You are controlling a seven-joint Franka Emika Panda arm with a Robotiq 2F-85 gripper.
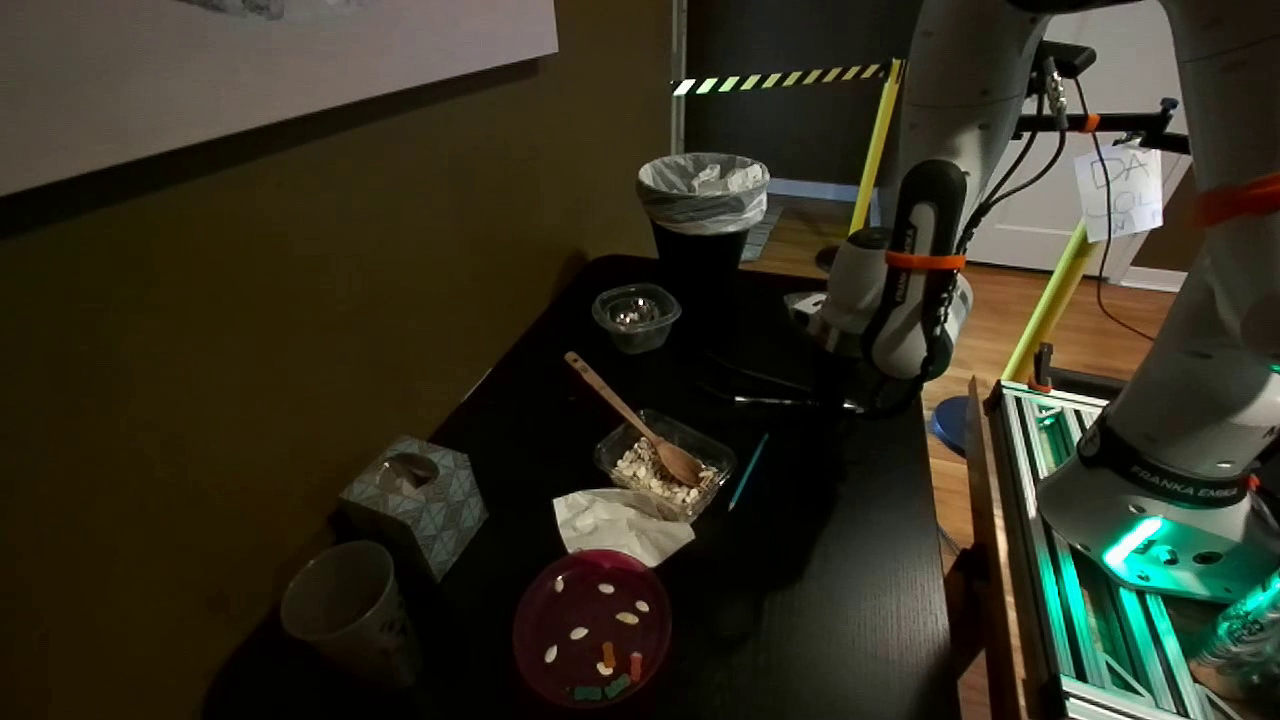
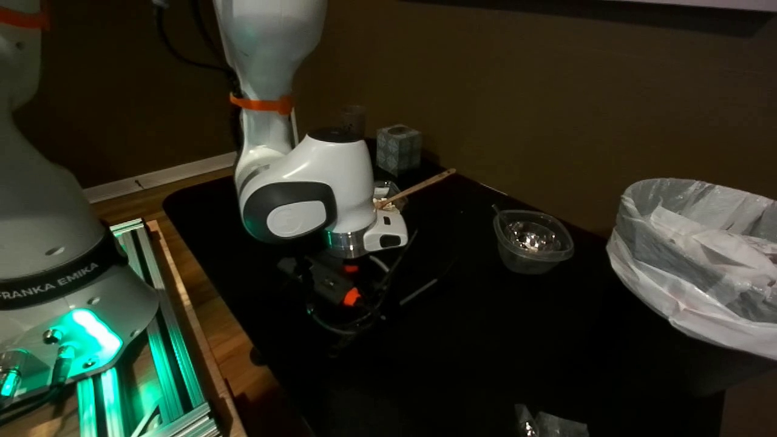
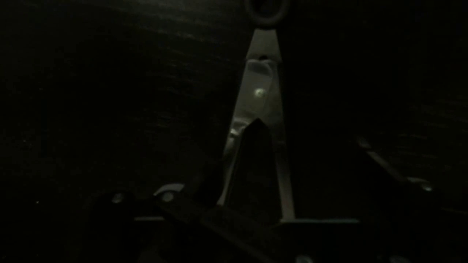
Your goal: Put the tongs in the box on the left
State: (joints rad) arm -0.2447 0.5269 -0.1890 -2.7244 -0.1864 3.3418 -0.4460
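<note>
While a translucent cup (image 1: 345, 610) stands by the near wall-side corner of the table (image 1: 850, 600), the box (image 1: 440, 500), cubelike and patterned in pale grey, sits just beyond it along the wall-side edge. Also toward the near end, but farther in from the wall, a dark red plate (image 1: 545, 615) carries white oval pieces and a few orange, red and green ones. White paper (image 1: 615, 525) lies between the plate and a clear tray (image 1: 695, 445) of pale flakes; a wooden spoon (image 1: 628, 413) rests in the tray, its handle slanting out toward the far wall-side corner. Just beside the tray, on its robot side, lies a thin teal stick (image 1: 749, 471). Farther along, closer to the robot-side edge, the tongs (image 3: 257, 104) are beneath the gripper (image 3: 291, 153), well apart from the box. The wrist view is very dark, yet the jaws look parted, with the spread legs of the tongs in the gap; whether either side touches them I cannot tell. Near the far wall-side corner, a clear tub (image 1: 640, 342) holds something shiny. Farthest, by the far edge, a black bin (image 1: 702, 245) shows a pale liner (image 1: 705, 212), its foot lost in shadow.
</note>
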